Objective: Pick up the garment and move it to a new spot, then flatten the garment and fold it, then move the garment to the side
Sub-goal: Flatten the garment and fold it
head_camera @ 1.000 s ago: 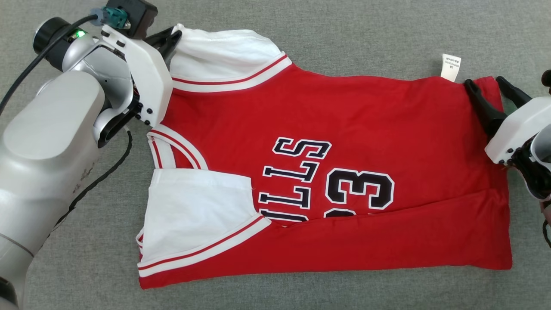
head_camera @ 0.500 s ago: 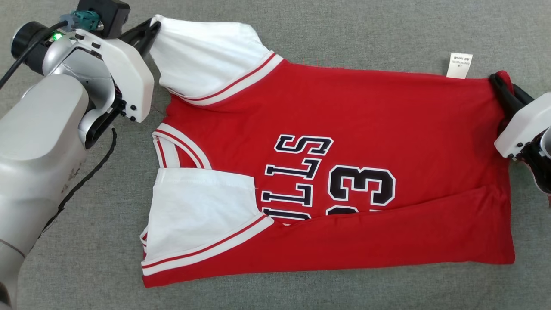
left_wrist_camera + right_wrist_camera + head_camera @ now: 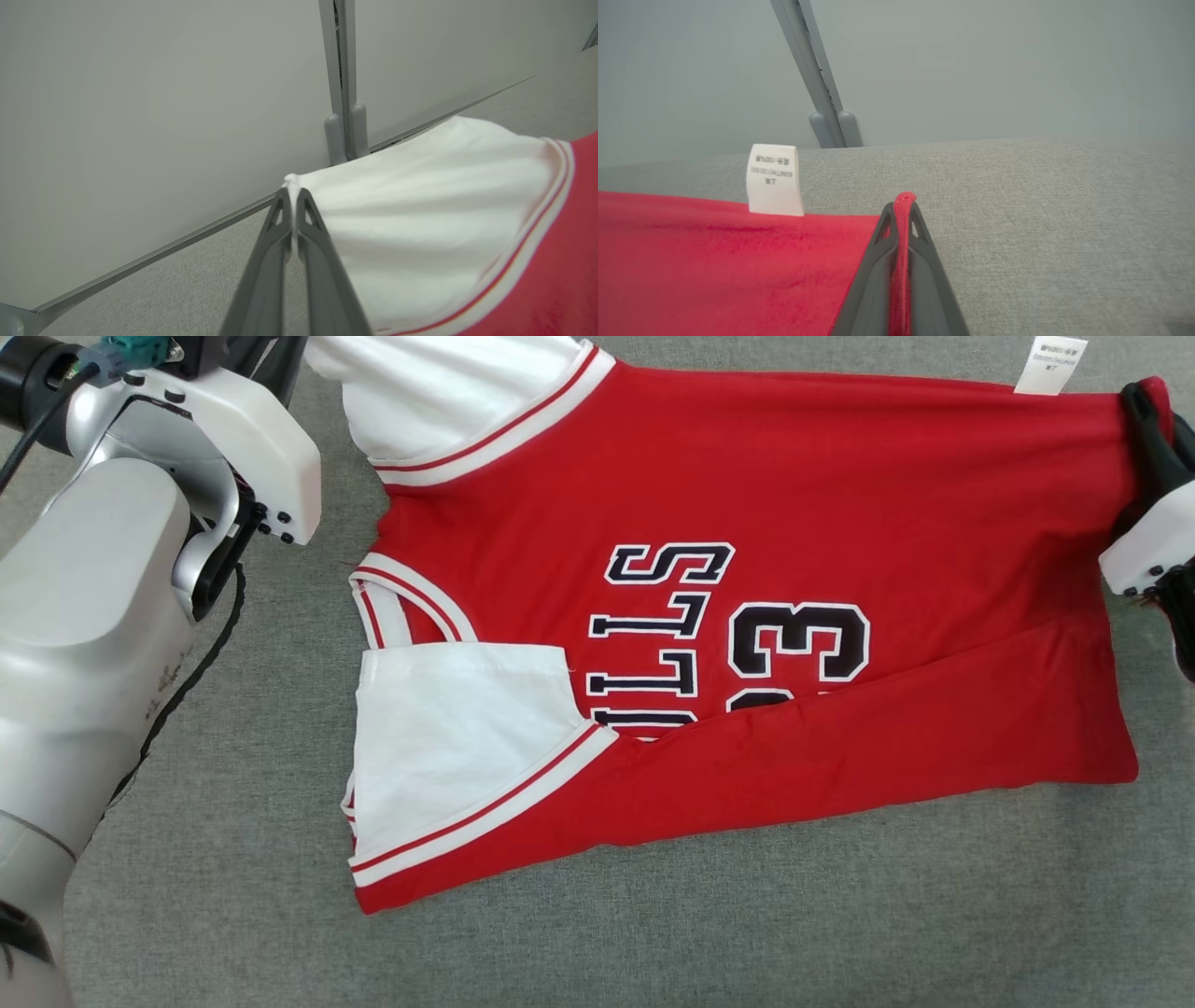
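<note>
A red jersey (image 3: 794, 495) with white sleeves lies spread across the grey surface (image 3: 653, 943), filling the middle and upper part of the head view. The left fingers (image 3: 285, 364) (image 3: 273, 247), at the upper left, are pinched tight on the edge of the upper sleeve (image 3: 448, 401) (image 3: 420, 210). The right fingers (image 3: 1153, 439) (image 3: 880, 256), at the upper right, are clamped on the red hem corner. Black letters edged in white run sideways on the chest: "LLS" is clear, and a further letter and a digit beside the "3" are half hidden under a folded red flap (image 3: 887, 747). A white tag (image 3: 1050, 364) (image 3: 774, 179) sticks out at the top edge, near the right fingers; its small print is upside down and too fine to read with certainty.
</note>
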Available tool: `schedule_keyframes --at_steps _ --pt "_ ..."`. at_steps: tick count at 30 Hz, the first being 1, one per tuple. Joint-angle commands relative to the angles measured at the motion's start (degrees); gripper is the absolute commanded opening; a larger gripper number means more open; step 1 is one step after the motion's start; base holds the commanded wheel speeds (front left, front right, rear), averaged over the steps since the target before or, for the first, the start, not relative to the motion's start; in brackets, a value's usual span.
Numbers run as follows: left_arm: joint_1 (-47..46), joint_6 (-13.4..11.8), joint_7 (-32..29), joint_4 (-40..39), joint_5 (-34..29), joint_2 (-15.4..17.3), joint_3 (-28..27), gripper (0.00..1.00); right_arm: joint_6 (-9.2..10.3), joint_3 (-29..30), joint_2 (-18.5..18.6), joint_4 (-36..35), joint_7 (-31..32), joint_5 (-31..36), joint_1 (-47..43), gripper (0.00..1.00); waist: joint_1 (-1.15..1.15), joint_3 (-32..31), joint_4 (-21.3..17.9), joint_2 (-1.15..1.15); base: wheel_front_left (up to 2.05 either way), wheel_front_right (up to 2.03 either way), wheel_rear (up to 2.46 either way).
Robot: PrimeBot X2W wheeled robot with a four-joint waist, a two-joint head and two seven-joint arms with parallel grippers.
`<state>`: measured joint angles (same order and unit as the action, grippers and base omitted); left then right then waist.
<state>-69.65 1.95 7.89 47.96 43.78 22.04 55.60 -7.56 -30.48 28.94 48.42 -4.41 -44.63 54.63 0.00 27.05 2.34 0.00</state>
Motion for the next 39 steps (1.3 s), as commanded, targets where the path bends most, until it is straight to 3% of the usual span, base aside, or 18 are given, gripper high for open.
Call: schedule_keyframes --at_steps 1,9,17,20,32,39 --pt "-0.45 0.08 0.35 0.74 -0.46 0.16 0.03 0.0 0.14 -0.27 -0.29 0.55 -0.56 0.33 0.22 0.0 0.0 -0.13 0.09 0.0 0.0 0.0 0.0" --pt "1.71 2.11 2.21 3.04 -0.79 -1.15 2.0 0.0 0.14 -3.18 -0.06 1.23 -4.58 -1.0 -2.02 0.0 0.0 -2.97 0.77 0.0 0.0 0.0 0.0" --pt "8.63 3.47 0.94 -0.84 0.37 1.57 4.21 0.0 0.14 -6.23 2.86 -3.74 -7.79 -5.86 -9.33 0.0 0.0 -8.45 1.13 0.0 0.0 0.0 0.0" --pt "11.78 3.21 -1.1 -5.14 1.17 3.99 4.86 0.0 0.14 -6.91 4.32 -5.15 -8.43 -7.44 -12.12 0.0 0.0 -10.2 1.4 0.0 0.0 0.0 0.0" --pt "25.6 -2.44 -11.47 -32.67 5.68 17.03 7.02 0.0 0.15 -11.54 10.21 -8.14 -10.23 -7.23 -19.94 0.0 0.0 -15.68 3.77 0.0 0.0 0.0 0.0" --pt "29.81 -4.47 -15.97 -42.78 8.21 21.5 8.17 0.0 0.15 -14.7 12.6 -10.78 -9.81 -8.75 -22.54 0.0 0.0 -16.55 3.98 0.0 0.0 0.0 0.0"
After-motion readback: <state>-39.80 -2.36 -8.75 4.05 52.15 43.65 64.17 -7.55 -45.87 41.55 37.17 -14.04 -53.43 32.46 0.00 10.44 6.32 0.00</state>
